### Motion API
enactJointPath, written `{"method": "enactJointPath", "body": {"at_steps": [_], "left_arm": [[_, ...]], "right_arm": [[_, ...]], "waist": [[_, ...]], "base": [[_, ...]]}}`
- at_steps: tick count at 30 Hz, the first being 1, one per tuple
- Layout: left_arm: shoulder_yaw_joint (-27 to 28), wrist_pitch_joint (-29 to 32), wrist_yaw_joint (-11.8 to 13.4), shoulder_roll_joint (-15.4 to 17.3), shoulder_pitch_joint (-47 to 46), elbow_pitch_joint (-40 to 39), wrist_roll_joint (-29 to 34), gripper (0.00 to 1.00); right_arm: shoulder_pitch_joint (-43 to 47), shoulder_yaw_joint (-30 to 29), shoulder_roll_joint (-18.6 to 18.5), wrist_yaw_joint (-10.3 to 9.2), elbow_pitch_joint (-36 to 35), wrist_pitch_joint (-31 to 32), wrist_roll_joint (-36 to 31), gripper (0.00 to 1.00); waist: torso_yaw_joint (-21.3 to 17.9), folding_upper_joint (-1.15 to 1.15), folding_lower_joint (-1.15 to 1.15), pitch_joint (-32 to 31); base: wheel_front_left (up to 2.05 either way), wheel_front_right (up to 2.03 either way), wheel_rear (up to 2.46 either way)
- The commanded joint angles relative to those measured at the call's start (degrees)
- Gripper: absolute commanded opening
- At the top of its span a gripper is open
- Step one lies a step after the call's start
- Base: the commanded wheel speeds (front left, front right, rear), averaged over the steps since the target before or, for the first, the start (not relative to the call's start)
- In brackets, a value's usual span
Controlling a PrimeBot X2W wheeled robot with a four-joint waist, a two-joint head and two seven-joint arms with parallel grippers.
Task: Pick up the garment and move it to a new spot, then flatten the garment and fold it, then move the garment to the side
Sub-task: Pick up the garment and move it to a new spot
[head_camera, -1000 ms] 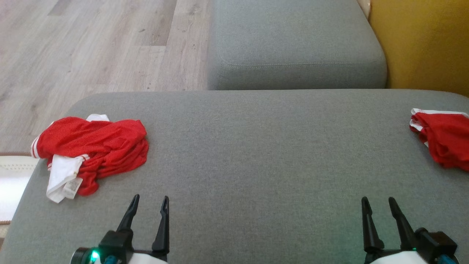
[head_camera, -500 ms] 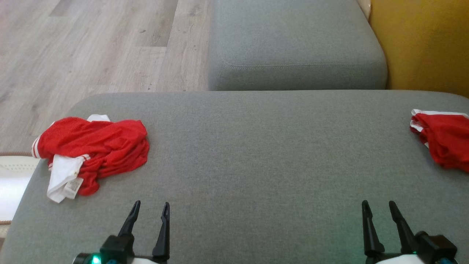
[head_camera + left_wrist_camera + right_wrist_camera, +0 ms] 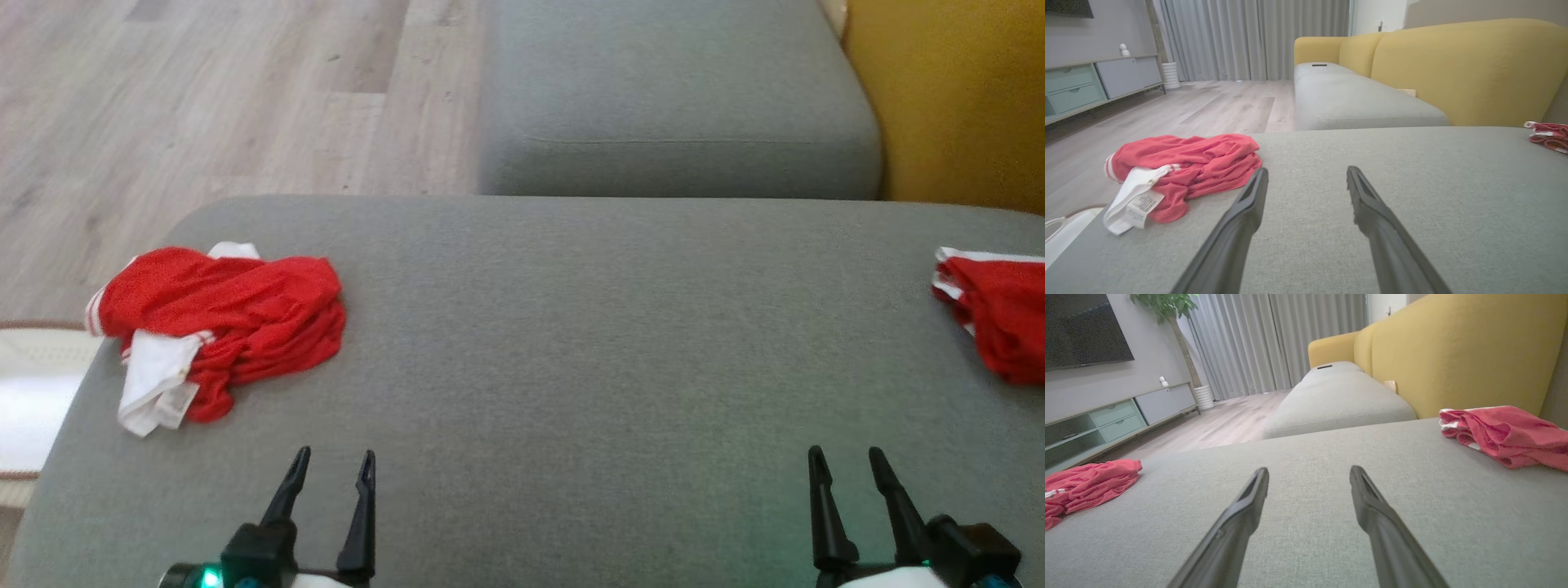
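- Left tool (image 3: 336, 452): two long dark fingers spread wide with nothing between them, pointing away from the robot over the broad grey woven-fabric seat cushion (image 3: 571, 343).
- Right tool (image 3: 844, 450): likewise spread wide and empty, low at the near right of the same cushion.
- Crumpled red mesh garment with white trim (image 3: 229, 327): lies near the cushion's left edge, ahead of the left tool and off to its left, apart from both fingertips. The left arm is clearly the nearer, since the right tool stands well apart across the bare middle of the cushion.
- Long axis: the heap is wider than it is deep and runs roughly across the head view. A white band with a sewn label (image 3: 1141, 204) trails from its near left corner towards the cushion's edge.
- Material: thin, porous knit, bunched in soft rounded folds with striped white edging at the far left. It will probably sag and unfurl when lifted by a single pinch.
- Second red garment with white stripes (image 3: 1000, 314): a compact bundle at the cushion's far right edge, ahead and right of the right tool. It looks already set aside, so the left heap is judged to be the piece in hand.
- Surroundings: a second grey cushion (image 3: 669, 82) lies beyond, a mustard-yellow sofa back (image 3: 955, 98) to the right and pale wood-plank floor (image 3: 204, 106) to the left.
- Coming move, as judged: a reach forward and leftward by the left tool onto the heap's near right flank.
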Motion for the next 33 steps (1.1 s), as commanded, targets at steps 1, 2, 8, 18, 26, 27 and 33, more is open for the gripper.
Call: {"method": "enactJointPath", "body": {"at_steps": [1, 2, 8, 18, 26, 27, 33], "left_arm": [[2.7, -0.3, 0.3, -0.4, -2.9, -1.6, 0.6, 1.00], [3.1, -0.3, 0.3, -0.3, -3.1, -1.7, 0.6, 1.00], [4.8, -0.3, 0.6, 0.1, -3.0, -2.0, 0.6, 1.00], [6.8, -0.3, 0.9, 0.1, -2.3, -3.1, 0.8, 1.00], [7.8, -0.3, 1.0, 0.0, -2.0, -3.5, 0.7, 1.00], [7.9, -0.3, 1.1, 0.0, -2.0, -3.6, 0.7, 1.00], [7.6, -0.3, 1.4, -0.2, -2.2, -4.0, 0.4, 1.00]], "right_arm": [[-1.2, 1.3, -0.4, 0.39, -2.3, -0.6, 0.1, 1.00], [-1.1, 1.4, -0.4, 0.39, -2.2, -0.6, 0.0, 1.00], [-1.1, 1.4, -0.4, 0.39, -2.3, -0.6, 0.5, 1.00], [-2.0, 1.7, -0.4, 0.39, -2.3, -0.6, 1.0, 1.00], [-2.6, 1.6, -0.4, 0.39, -1.9, -0.6, 1.4, 1.00], [-2.7, 1.7, -0.4, 0.39, -1.9, -0.6, 1.5, 1.00], [-2.4, 1.1, -0.4, 0.39, -2.0, -0.6, 1.0, 1.00]], "waist": [[1.7, 0.00, 0.00, 0.4], [2.6, 0.00, 0.00, 0.5], [7.4, 0.00, 0.00, 1.3], [16.8, 0.00, 0.00, 3.2], [21.0, 0.00, 0.00, 4.2], [21.1, 0.00, 0.00, 4.4], [22.0, 0.00, 0.00, 5.5]], "base": [[0.00, 0.00, 0.00], [0.00, 0.00, 0.00], [0.00, 0.00, 0.00], [0.00, 0.00, 0.00], [0.00, 0.00, 0.00], [0.00, 0.00, 0.00], [0.00, 0.00, 0.00]]}}
